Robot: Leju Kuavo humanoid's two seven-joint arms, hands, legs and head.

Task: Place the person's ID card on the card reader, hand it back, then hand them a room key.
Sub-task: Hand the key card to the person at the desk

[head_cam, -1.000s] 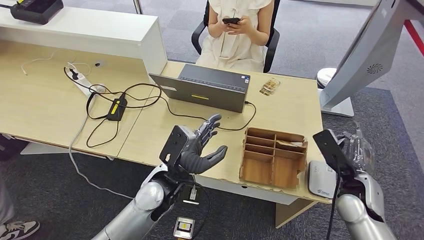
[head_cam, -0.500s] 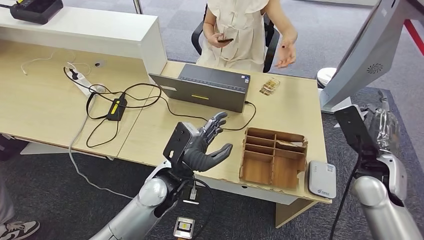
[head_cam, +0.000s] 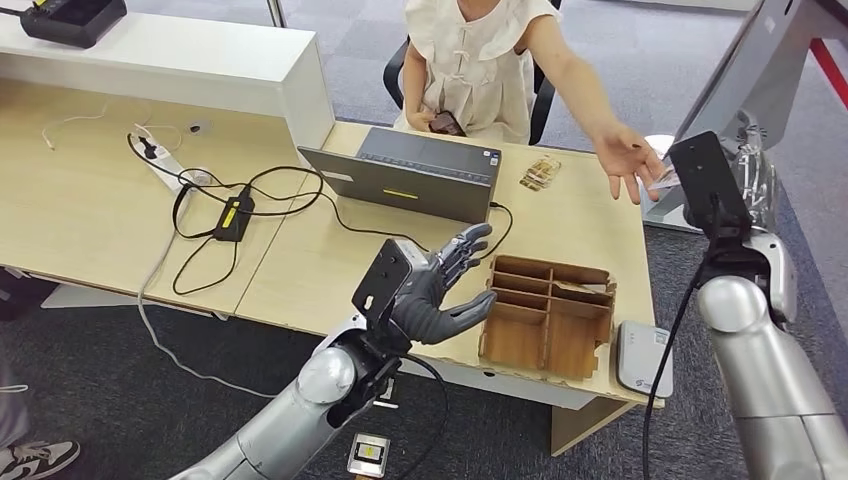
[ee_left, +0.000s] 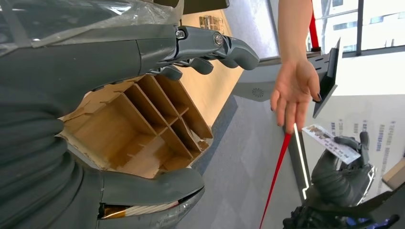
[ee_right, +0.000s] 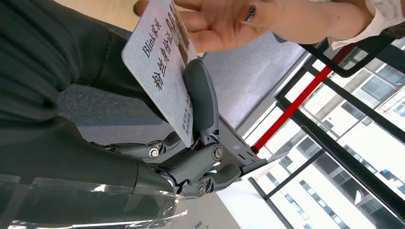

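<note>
My right hand [head_cam: 748,178] is raised beyond the desk's right end and pinches the person's ID card [head_cam: 665,182], a pale card with printed text [ee_right: 165,62], also seen in the left wrist view [ee_left: 332,142]. The person's outstretched hand [head_cam: 628,160] reaches to the card's edge [ee_right: 224,21]; I cannot tell whether it touches. The white card reader [head_cam: 643,358] lies on the desk's near right corner. My left hand [head_cam: 440,285] is open, palm facing right, beside a wooden compartment box [head_cam: 548,312], whose slots face me in the left wrist view [ee_left: 143,129].
A grey laptop [head_cam: 410,175] sits mid-desk with black cables [head_cam: 240,205] and a power strip to its left. A small stack of patterned cards [head_cam: 540,172] lies behind the box. A monitor stand [head_cam: 700,110] rises at the right. The seated person holds a phone [head_cam: 445,122].
My right arm rose from beside the card reader toward the person with the card. The person lowered the phone and stretched an arm out to it. My left hand shifted slightly right.
</note>
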